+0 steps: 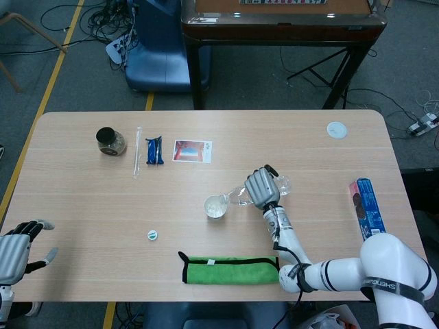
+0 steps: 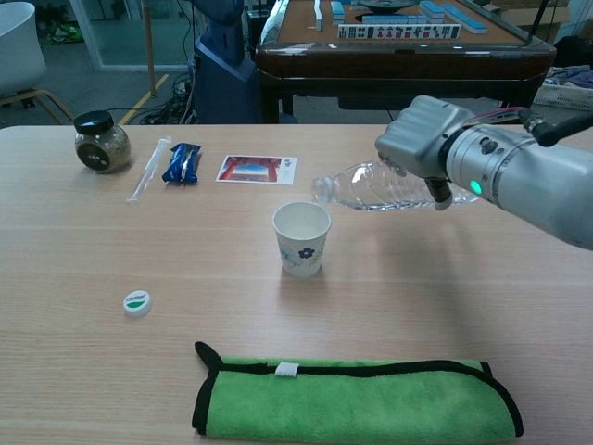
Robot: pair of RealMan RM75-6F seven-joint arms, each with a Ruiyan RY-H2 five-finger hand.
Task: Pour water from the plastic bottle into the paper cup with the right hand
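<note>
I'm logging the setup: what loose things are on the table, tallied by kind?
Bottle, held above the table by the right hand: 1
Paper cup: 1
Bottle cap: 1
Jar: 1
Straw: 1
Blue packet: 1
Card: 1
Green cloth: 1
White lid: 1
Box: 1
Total: 10

The table (image 1: pixel 82 192) holds 1 bottle (image 2: pixel 375 188), 1 cup (image 2: pixel 302 238), 1 cap (image 2: pixel 137 302), 1 jar (image 2: pixel 101 142), 1 towel (image 2: pixel 357 400), 1 straw (image 2: pixel 149 169), 1 card (image 2: pixel 257 169) and 1 lid (image 1: pixel 336 129).
</note>
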